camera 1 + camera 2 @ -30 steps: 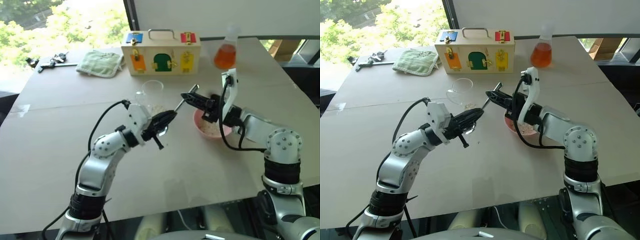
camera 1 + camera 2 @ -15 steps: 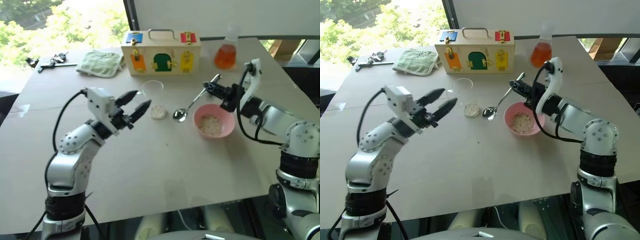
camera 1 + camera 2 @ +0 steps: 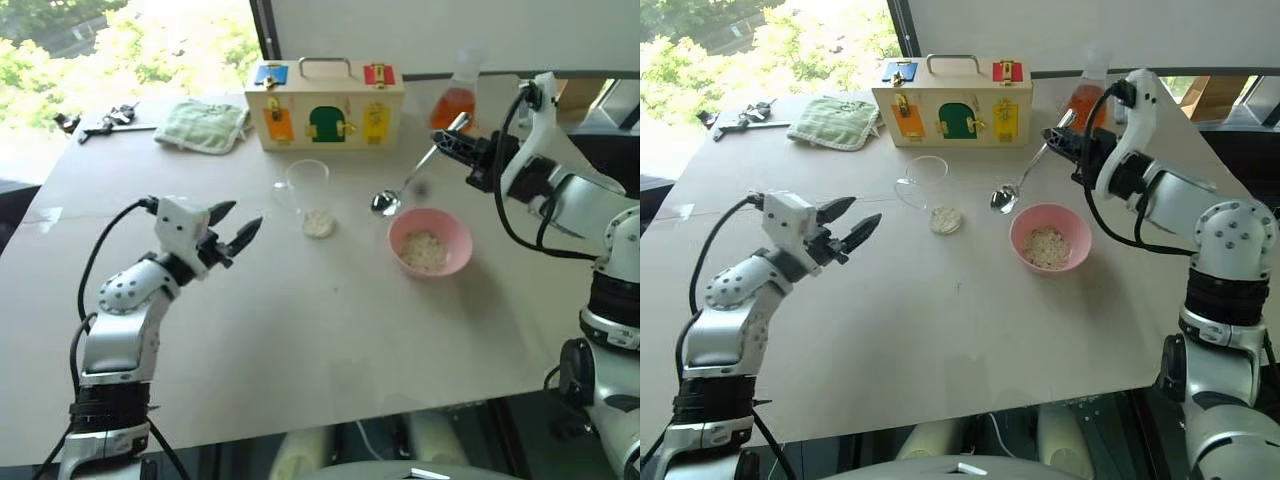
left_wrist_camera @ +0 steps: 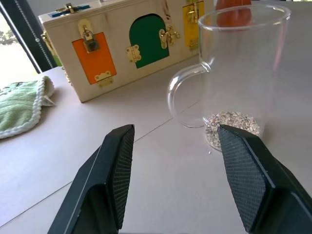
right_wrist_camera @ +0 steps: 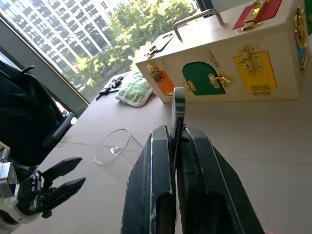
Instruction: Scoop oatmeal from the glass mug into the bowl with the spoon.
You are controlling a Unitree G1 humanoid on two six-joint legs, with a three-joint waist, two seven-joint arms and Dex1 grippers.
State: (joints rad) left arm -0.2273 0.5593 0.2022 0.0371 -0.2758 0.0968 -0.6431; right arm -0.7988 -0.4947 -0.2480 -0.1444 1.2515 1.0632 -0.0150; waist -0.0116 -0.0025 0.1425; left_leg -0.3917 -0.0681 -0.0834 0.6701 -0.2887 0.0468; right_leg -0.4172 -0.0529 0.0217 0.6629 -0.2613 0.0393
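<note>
Grainy oatmeal (image 3: 423, 250) in round pink bowl (image 3: 456, 243); right end effector (image 3: 462, 143) clamping slim shiny spoon (image 3: 410, 180), left end effector (image 3: 234, 230) wide.

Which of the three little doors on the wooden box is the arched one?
The green door in the middle of the pale wooden latch box. Its top is rounded, while the orange door and the yellow door on either side are plain rectangles.

The pale counter (image 3: 330, 330) carries a glass mug (image 3: 307, 186), pink bowl (image 3: 430, 241), wooden latch box (image 3: 324, 104), green cloth (image 3: 202, 125) and orange flask (image 3: 452, 104).
</note>
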